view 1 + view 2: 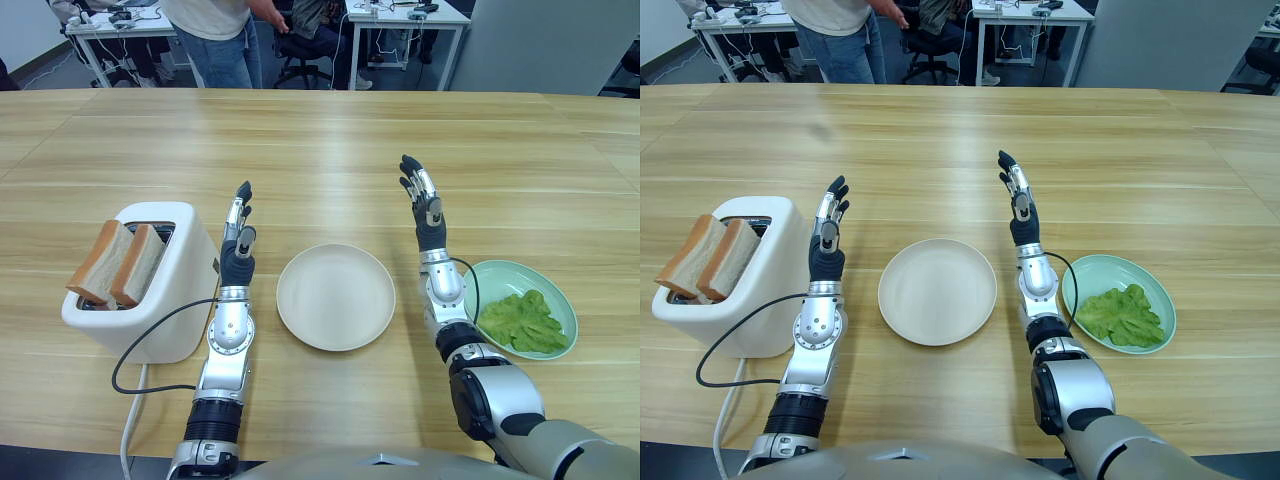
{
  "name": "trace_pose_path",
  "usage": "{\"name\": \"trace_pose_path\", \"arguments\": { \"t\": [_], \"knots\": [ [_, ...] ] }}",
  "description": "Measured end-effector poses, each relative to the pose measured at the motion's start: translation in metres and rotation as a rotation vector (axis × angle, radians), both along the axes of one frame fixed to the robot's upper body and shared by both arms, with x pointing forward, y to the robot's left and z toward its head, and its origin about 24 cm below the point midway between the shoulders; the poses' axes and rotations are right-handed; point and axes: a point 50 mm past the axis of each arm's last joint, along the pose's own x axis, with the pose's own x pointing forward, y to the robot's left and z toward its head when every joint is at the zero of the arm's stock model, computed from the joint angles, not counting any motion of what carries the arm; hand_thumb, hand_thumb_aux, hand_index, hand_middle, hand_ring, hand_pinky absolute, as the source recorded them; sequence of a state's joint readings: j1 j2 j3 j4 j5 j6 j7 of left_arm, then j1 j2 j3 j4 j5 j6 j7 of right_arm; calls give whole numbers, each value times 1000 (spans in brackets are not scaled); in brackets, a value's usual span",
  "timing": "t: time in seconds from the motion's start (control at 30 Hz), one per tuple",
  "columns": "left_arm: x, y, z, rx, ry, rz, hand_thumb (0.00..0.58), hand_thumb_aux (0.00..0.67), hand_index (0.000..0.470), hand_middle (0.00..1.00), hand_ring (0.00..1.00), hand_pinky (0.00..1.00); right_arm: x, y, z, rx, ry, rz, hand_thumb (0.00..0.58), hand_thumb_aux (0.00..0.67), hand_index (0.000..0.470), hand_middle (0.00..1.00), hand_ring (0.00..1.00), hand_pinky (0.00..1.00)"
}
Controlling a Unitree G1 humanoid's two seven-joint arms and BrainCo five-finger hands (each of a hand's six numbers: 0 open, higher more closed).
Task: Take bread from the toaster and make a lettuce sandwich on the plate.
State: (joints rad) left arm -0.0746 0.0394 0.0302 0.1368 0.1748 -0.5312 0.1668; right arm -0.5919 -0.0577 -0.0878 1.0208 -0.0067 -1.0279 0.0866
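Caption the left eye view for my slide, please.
Left hand and right hand, open, flank round cream plate; bread in white toaster, lettuce in green bowl.

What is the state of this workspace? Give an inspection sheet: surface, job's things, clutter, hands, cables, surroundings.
Surface: light wooden table.
Job's things: white toaster at left, two bread slices standing in its slots; empty plate at centre; green dish of lettuce at right.
Clutter: nothing seen.
Hands: left hand open beside the toaster; right hand open between plate and green dish.
Cables: black cable looping from the left arm beside the toaster.
Surroundings: white desks and an office chair behind the table.
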Motion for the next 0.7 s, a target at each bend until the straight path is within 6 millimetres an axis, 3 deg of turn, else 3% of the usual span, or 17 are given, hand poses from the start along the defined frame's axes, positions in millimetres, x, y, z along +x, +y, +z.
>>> {"name": "trace_pose_path", "arguments": {
  "t": [0.6,0.7],
  "knots": [
    [-1,2,0,32,-19,11,0,0,0,0,0,0,0,0,0,-1,-3,-4,0,0,0,0,0,0],
    [-8,4,20,65,-92,-2,0,0,0,0,0,0,0,1,0,-3,-1,-4,0,0,0,0,0,0]
  ]
}}
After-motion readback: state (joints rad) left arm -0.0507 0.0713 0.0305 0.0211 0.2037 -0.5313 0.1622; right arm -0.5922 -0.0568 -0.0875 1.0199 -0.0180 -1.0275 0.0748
